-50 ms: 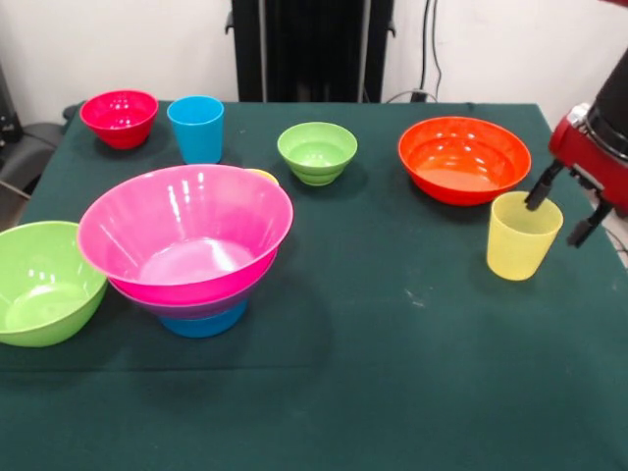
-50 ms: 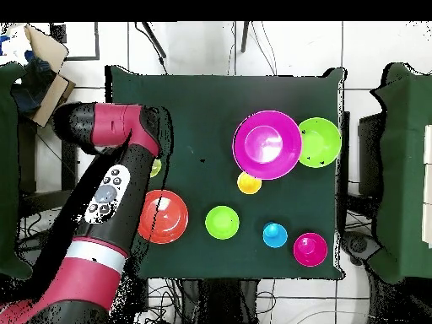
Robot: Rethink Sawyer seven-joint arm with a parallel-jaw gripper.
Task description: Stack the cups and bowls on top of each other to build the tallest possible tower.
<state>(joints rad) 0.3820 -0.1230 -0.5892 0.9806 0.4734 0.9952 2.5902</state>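
The tower stands at the left: a big pink bowl [image 1: 186,231] [image 2: 267,145] nested on a purple bowl [image 1: 201,307], which sits on a mid blue bowl [image 1: 204,323]. An orange-yellow cup [image 1: 263,176] [image 2: 249,182] peeks out behind it. A pale yellow cup [image 1: 523,235] stands upright at the right. My gripper [image 1: 553,224] is open, with one finger at the cup's rim and the other outside its right wall. In the overhead view the arm [image 2: 114,194] hides the gripper and most of that cup [image 2: 155,166].
A lime green bowl [image 1: 39,283] [image 2: 319,142] touches the tower's left side. Along the far side stand a small red bowl [image 1: 120,117] [image 2: 310,248], a sky blue cup [image 1: 196,129] [image 2: 274,234], a small green bowl [image 1: 317,152] [image 2: 222,222] and an orange bowl [image 1: 463,158] [image 2: 163,216].
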